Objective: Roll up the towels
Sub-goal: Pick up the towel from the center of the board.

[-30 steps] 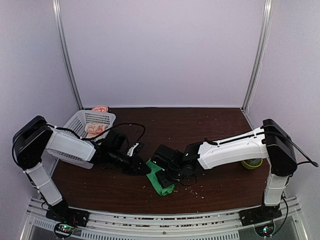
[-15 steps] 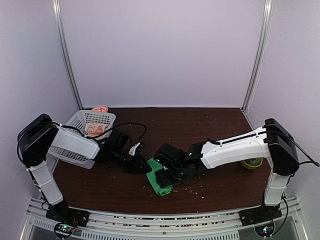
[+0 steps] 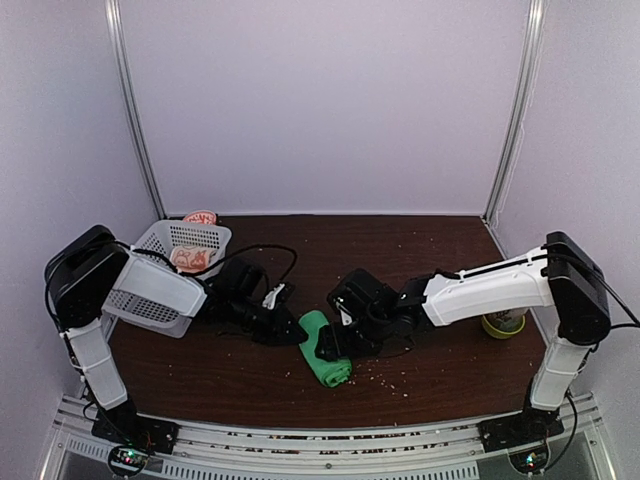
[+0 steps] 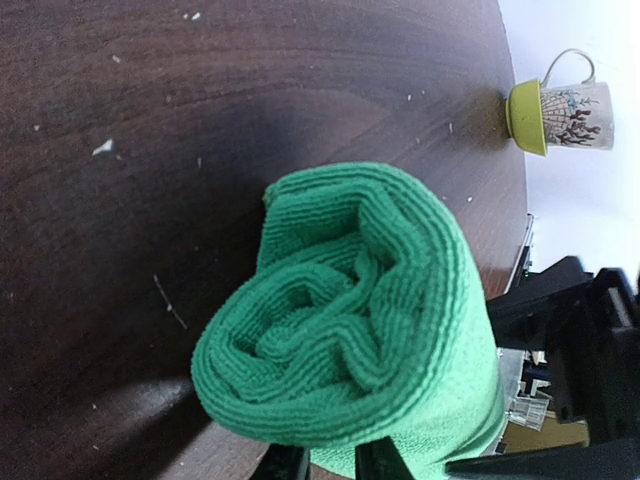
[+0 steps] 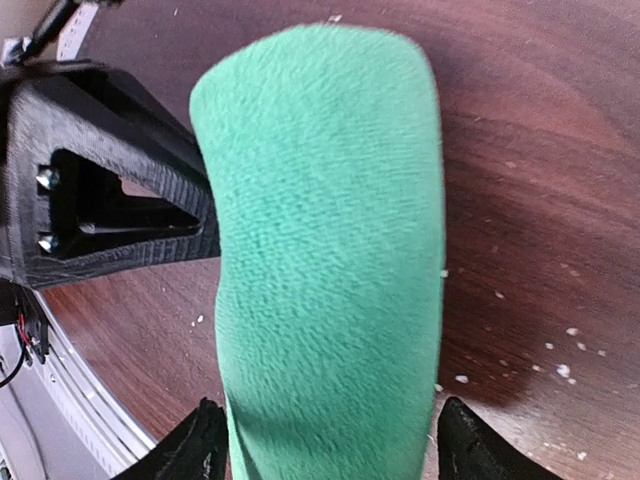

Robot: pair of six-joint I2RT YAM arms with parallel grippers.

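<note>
The green towel [image 3: 326, 352] lies rolled into a thick cylinder on the dark wooden table [image 3: 430, 250], near the front middle. In the left wrist view its spiral end [image 4: 350, 320] faces me, and my left gripper [image 4: 335, 462] is shut on the cloth at the roll's lower edge. From the right, my right gripper [image 5: 335, 440] stands open astride the roll [image 5: 330, 250], one finger on each side. The pinkish-beige printed towel [image 3: 192, 258] sits in the white basket [image 3: 150, 300] at the left.
A green-rimmed mug [image 3: 503, 324] lies by the right arm, also in the left wrist view as the mug [image 4: 560, 108]. A pink object [image 3: 200, 216] sits behind the basket. Crumbs dot the table. White walls close in the sides and back.
My right gripper's jaws have spread wider around the green roll and the right arm has drawn back to the right. The roll shifted slightly right. The left gripper kept its hold.
</note>
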